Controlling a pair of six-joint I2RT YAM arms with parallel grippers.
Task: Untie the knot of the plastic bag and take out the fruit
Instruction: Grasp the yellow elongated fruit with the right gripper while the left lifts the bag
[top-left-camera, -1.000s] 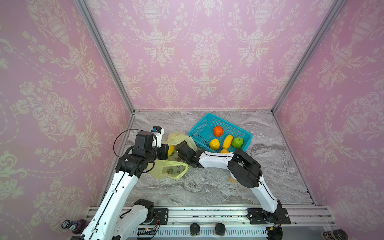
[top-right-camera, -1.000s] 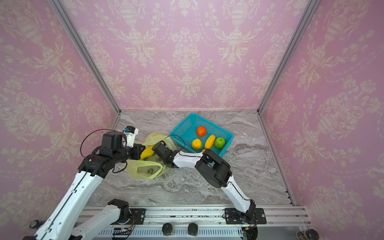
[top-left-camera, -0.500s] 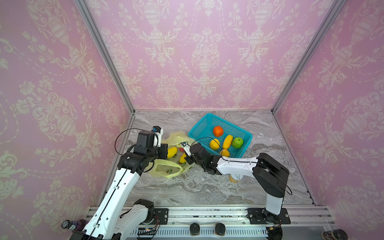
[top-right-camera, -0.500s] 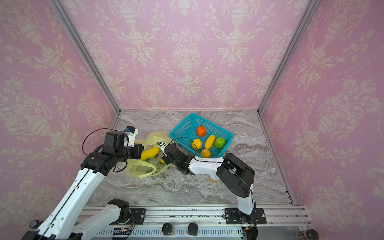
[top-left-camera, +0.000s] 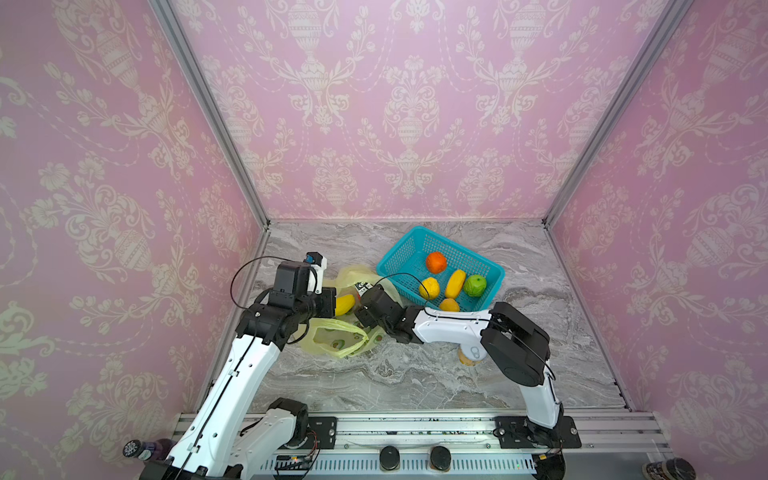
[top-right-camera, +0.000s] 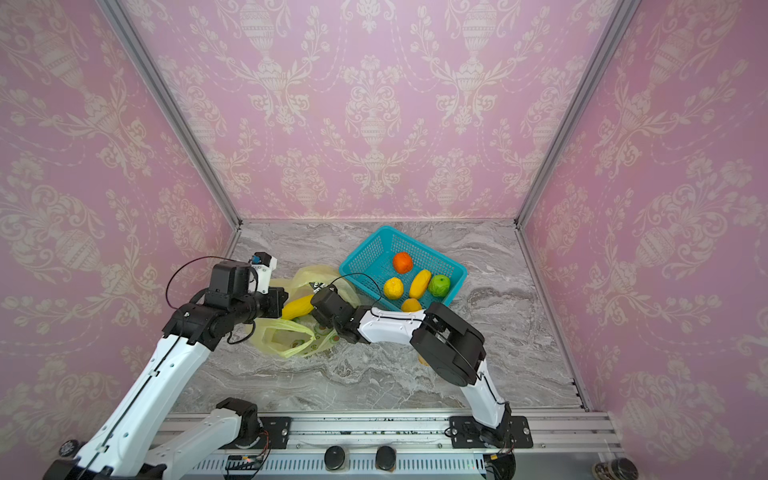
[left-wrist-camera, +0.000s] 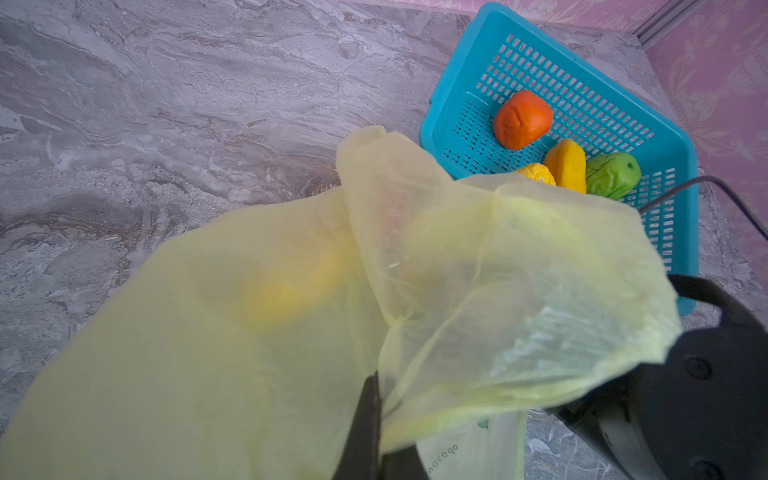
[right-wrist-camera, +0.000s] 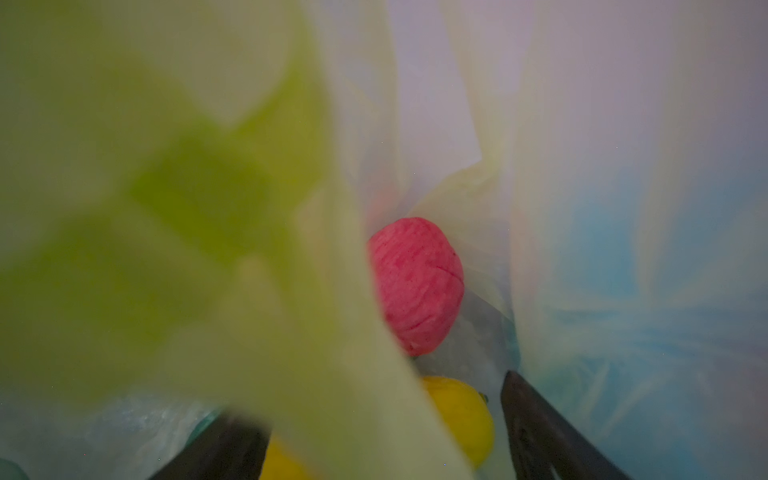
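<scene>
The plastic bag (top-left-camera: 337, 341) lies crumpled left of the basket in both top views, pale yellow-green and thin (top-right-camera: 282, 338). I see no tied knot; one handle loop lies open on the table. My left gripper (left-wrist-camera: 376, 399) is shut on a fold of the bag's rim, holding it up. My right gripper (right-wrist-camera: 374, 415) is open inside the bag's mouth (top-left-camera: 359, 309), a yellow fruit (right-wrist-camera: 461, 415) between its fingers. A pink-red fruit (right-wrist-camera: 415, 282) lies deeper in. A long yellow fruit (top-left-camera: 345, 304) shows at the mouth between both grippers.
A teal mesh basket (top-left-camera: 399, 257) stands just right of the bag and holds several fruit: orange (top-left-camera: 436, 262), yellow (top-left-camera: 455, 284) and green (top-left-camera: 475, 285). A small can (top-left-camera: 469, 357) stands under my right forearm. Pink walls close three sides.
My right gripper's jaws have opened wide inside the bag. The right arm's elbow has swung out to the right. The left gripper keeps its hold on the bag's rim.
</scene>
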